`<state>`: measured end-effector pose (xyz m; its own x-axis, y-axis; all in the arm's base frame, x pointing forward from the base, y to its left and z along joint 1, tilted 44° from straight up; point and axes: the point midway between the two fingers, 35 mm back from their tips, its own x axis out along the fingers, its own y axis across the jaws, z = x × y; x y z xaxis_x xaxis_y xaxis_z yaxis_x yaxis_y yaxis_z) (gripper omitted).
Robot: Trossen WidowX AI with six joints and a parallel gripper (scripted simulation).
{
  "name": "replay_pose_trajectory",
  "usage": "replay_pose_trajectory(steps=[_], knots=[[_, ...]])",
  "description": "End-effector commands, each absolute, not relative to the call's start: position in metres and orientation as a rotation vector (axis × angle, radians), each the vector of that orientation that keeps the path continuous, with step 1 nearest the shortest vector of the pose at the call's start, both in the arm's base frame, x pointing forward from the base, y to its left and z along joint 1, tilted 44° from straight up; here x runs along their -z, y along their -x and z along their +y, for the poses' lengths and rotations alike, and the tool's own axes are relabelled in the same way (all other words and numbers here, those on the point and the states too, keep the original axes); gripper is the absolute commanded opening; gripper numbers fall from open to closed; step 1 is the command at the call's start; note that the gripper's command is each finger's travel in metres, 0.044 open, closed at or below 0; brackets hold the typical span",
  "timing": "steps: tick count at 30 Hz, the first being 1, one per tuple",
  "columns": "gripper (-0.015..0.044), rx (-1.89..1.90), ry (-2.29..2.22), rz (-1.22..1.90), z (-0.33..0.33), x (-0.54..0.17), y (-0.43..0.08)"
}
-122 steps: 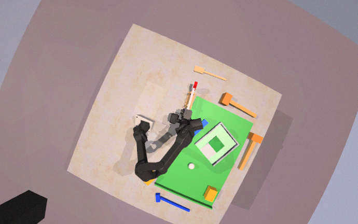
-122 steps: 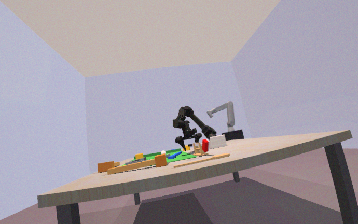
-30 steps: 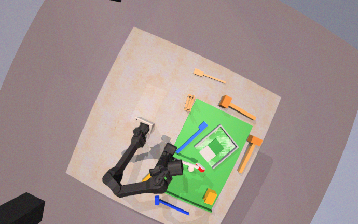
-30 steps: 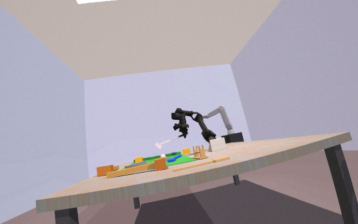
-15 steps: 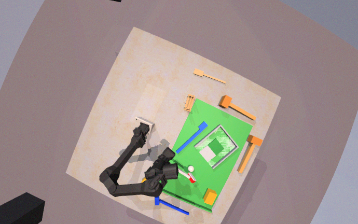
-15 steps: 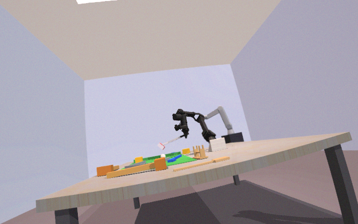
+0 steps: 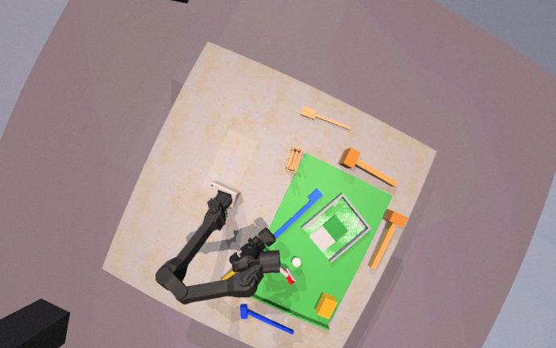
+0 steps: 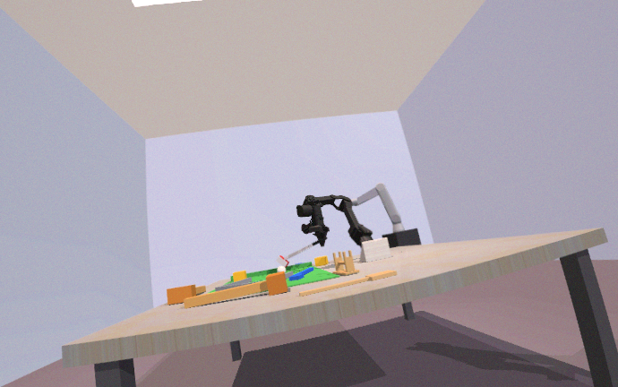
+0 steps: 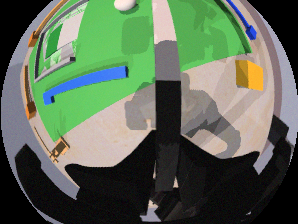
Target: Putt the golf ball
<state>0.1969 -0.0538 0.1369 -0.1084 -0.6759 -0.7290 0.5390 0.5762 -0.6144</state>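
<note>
At the bottom of the wrist view, the black two-finger gripper [image 9: 161,185] is clamped on the pale, straight shaft of the red-headed putter [image 9: 161,23]. Its small red head is out of view past the top edge, above the flat green mat [image 9: 107,50]. The round white golf ball [image 9: 124,3] lies just left of the shaft. Farther left is the grey-walled raised green [image 9: 59,39].

From above, the arm hides the end effector [image 7: 274,266] and most of the red putter [image 7: 289,276].
</note>
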Motion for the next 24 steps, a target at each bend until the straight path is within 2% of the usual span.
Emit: replay_pose_trajectory(steps=[1, 24], knots=[[0.0000, 1.042, 0.130, 1.313, -0.058, -0.133, -0.198], [0.0000, 1.045, 0.121, 1.321, -0.072, -0.118, -0.194]])
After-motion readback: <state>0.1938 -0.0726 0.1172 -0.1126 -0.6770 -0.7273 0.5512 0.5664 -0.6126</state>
